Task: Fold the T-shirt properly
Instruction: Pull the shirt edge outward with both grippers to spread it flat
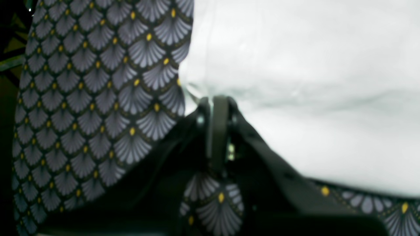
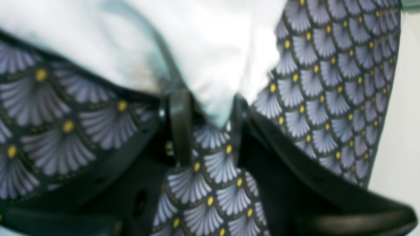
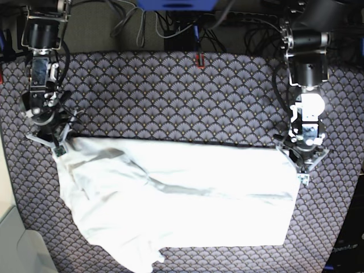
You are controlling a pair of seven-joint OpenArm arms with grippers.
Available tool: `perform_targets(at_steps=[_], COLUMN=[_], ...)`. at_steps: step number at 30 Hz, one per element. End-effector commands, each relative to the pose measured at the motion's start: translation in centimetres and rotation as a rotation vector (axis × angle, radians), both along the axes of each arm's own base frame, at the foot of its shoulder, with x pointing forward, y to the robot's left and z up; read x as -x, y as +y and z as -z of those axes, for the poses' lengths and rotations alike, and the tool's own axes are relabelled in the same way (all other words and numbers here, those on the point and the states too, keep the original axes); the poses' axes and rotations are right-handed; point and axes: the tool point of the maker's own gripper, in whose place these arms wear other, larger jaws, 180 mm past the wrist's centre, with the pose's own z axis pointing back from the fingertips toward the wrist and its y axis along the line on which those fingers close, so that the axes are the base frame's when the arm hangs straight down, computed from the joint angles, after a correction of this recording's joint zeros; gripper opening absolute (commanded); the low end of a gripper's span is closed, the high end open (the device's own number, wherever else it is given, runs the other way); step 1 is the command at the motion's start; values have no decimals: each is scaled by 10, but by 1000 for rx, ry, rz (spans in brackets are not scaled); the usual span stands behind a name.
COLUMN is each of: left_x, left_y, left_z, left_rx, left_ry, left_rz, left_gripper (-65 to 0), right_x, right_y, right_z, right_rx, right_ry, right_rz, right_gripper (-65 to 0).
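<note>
The T-shirt (image 3: 176,193) lies spread across the near half of the table, on the purple scallop-patterned tablecloth (image 3: 170,96). Its far edge runs nearly straight from one of my grippers to the other. The cloth is wrinkled, with a long crease across its middle. Toward the table's near edge the fabric bunches and tapers to a ragged point.

My left gripper (image 3: 303,165) stands at the far corner of the shirt on the base view's right side. In the left wrist view its fingers (image 1: 219,131) are pressed together, with the white edge (image 1: 295,82) pinched at their tips. I record it as clamped on the T-shirt.

My right gripper (image 3: 57,139) stands at the opposite far corner, on the base view's left. In the right wrist view its fingers (image 2: 179,124) stand partly apart, with a fold of the white cloth (image 2: 213,65) hanging down between them. The fold touches both fingers at the tips. The view is blurred; I cannot tell whether that grip is firm.
</note>
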Motion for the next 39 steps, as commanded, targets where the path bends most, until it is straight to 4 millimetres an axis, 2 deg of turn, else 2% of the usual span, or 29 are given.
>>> perform_targets(at_steps=[1,3,4,7,9,14,16,19,21,23,28,32,35,39], left_x=[6,6,8,13,6,21,22,34,43,54,86,117,138,164], left_y=[6,6,6,8,9,7,3,-1,-2,9,20,25,27,40], left_z=[3,4,6,9,-7,-25,-30,-33,-35,-43,-51,-46,-42,-44], left_rx=[-8,-10,-9,-1,-18,-58,-63,-70,-86,-132,-203,-251,-264,-261], left_ry=[46,52,67,104,68,76,82,141,166,176,217,260,286,293], left_rz=[-11,-8,-12,-28,-25,-24,4,41,54,57,74,113,122,77], left_gripper=[-646,-646,-646,-646,-646,-646,-646,-646,-646,-646,-646,-646,-646,-646], right_x=[-13,-10,-8,-8,-3,16,20,35,45,57,90,113,128,150], right_y=[-3,-3,-3,-3,-6,-4,-5,1,0,4,-5,-12,-3,8], right_z=[-17,-15,-13,-15,-12,-17,-26,-33,-38,-38,-33,-31,-32,-28], right_rx=[4,4,4,5,9,41,69,81,81,61,41,56,50,23], right_ry=[-62,-58,-53,-58,-45,-15,-31,-39,-39,-34,8,38,43,59], right_rz=[-9,-8,-9,-11,-12,-98,-116,-145,-162,-177,-166,-153,-185,-219], right_gripper=[-518,-623,-650,-644,-646,-646,-646,-646,-646,-646,-646,-646,-646,-646])
